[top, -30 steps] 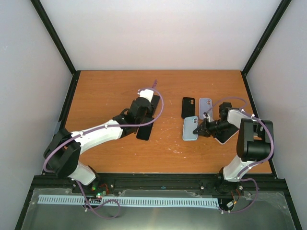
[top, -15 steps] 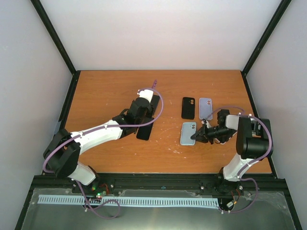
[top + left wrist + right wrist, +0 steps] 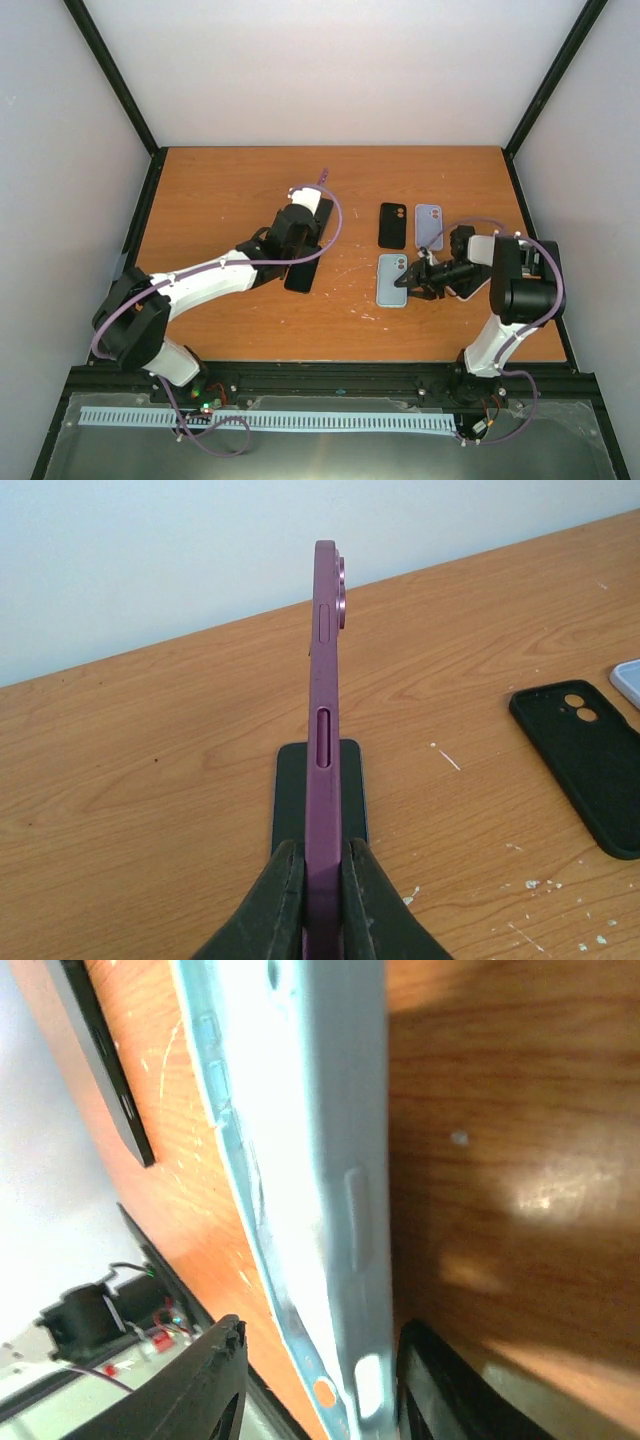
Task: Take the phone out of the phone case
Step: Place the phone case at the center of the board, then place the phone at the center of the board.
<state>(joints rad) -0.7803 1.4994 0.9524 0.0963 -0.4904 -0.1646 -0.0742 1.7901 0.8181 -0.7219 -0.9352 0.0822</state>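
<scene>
My left gripper (image 3: 322, 858) is shut on the bottom end of a purple phone and holds it upright on its edge above the table. A dark phone (image 3: 290, 795) lies flat on the table right under it. In the top view the dark phone (image 3: 303, 274) lies beside my left gripper (image 3: 313, 195), with the purple phone's tip (image 3: 322, 180) sticking out. My right gripper (image 3: 320, 1340) is open, its jaws either side of the end of a light blue case (image 3: 300, 1130). That case lies flat at centre right (image 3: 392, 279), with my right gripper (image 3: 413, 281) at its right edge.
A black case (image 3: 392, 224) and a pale lavender case (image 3: 428, 226) lie side by side behind the blue one. The black case also shows in the left wrist view (image 3: 585, 765). A pale flat item (image 3: 467, 292) lies under my right arm. The orange table (image 3: 220, 200) is walled.
My right gripper has moved left and slightly toward the near edge, and the light blue case has shifted that way with it. The left arm and the purple phone have not moved.
</scene>
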